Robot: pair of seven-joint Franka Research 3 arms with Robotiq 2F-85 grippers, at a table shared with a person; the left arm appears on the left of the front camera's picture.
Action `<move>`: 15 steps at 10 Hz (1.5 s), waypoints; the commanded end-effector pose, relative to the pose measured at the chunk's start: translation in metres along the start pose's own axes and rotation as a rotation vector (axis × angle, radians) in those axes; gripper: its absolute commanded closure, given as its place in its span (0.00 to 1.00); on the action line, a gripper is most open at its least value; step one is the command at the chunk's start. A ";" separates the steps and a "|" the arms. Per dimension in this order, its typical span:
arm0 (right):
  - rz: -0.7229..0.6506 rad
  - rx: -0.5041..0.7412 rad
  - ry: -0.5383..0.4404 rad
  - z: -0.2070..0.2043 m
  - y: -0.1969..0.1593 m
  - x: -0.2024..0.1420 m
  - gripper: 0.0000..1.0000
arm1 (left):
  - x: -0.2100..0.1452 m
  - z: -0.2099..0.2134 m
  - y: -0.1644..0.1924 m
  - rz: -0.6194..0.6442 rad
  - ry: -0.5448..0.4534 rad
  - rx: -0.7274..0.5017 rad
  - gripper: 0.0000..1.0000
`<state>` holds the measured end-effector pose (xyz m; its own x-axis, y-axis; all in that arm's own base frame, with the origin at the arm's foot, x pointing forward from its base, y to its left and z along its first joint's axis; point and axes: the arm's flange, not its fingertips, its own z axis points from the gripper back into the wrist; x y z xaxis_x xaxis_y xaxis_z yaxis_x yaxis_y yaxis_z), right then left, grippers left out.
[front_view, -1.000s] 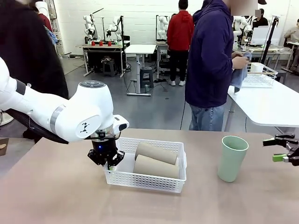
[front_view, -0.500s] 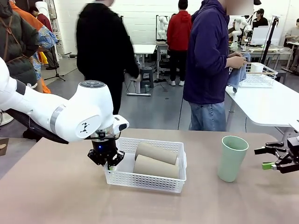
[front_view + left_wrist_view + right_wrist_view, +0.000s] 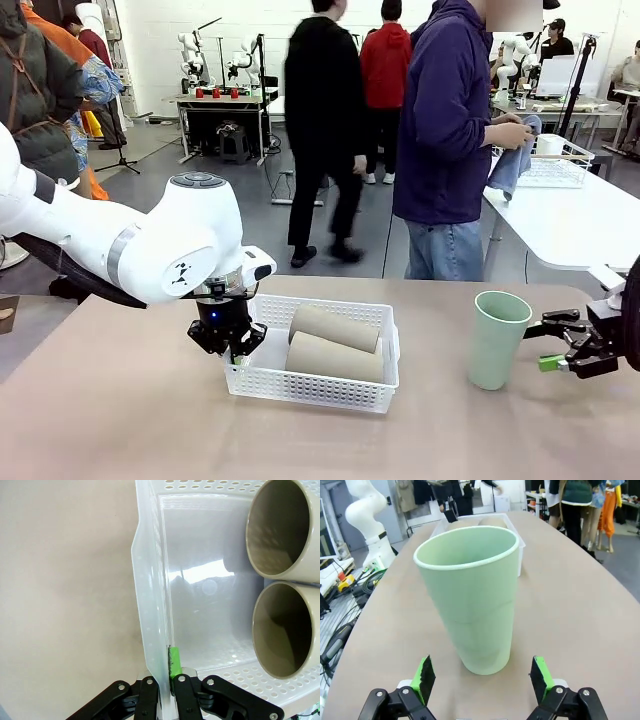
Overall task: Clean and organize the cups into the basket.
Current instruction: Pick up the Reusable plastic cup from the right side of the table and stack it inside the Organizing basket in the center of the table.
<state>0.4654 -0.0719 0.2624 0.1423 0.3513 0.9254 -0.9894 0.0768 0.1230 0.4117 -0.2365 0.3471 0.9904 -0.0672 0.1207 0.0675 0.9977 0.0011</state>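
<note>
On the bench (image 3: 120, 420) the basket (image 3: 310, 386) sits left of centre. Two beige cups (image 3: 335, 327) lie side by side in its right part. The green cup (image 3: 497, 340) stands upright to the right, apart from the basket. The left pincer (image 3: 228, 345) is pinching the basket's left wall. The right pincer (image 3: 548, 343) is spread, just right of the green cup.

We think the tall cup can tip over if one finger touches it first. A pull on the thin wall can also tilt the basket and roll the beige cups.

The left wrist view shows the pinch on the wall, which the front view also shows. The right wrist view shows the green cup centred between the fingers (image 3: 426, 672).
</note>
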 end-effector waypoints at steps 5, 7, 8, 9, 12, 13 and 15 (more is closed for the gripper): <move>0.000 0.000 0.000 0.000 0.000 0.000 0.00 | -0.001 0.002 0.000 -0.002 -0.007 0.002 1.00; -0.003 -0.005 0.006 0.000 -0.001 -0.002 0.00 | -0.001 0.002 0.000 -0.002 -0.007 0.002 1.00; 0.038 0.017 0.017 -0.011 0.001 -0.002 0.00 | -0.001 0.002 0.000 -0.002 -0.007 0.002 1.00; 0.055 0.033 0.005 -0.020 0.000 -0.002 0.00 | -0.001 0.002 0.000 -0.002 -0.007 0.002 1.00; 0.060 0.048 -0.030 -0.040 -0.005 -0.010 0.00 | -0.001 0.002 0.000 -0.002 -0.007 0.002 1.00; 0.058 0.051 -0.035 -0.044 -0.007 -0.011 0.00 | -0.001 0.002 0.000 -0.002 -0.007 0.002 1.00; 0.032 0.065 -0.039 -0.054 -0.015 -0.016 0.00 | -0.001 0.002 0.000 -0.002 -0.007 0.002 1.00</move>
<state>0.4698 -0.0346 0.2306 0.1155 0.3396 0.9335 -0.9921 -0.0064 0.1251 0.4117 -0.2365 0.3471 0.9904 -0.0672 0.1207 0.0675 0.9977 0.0011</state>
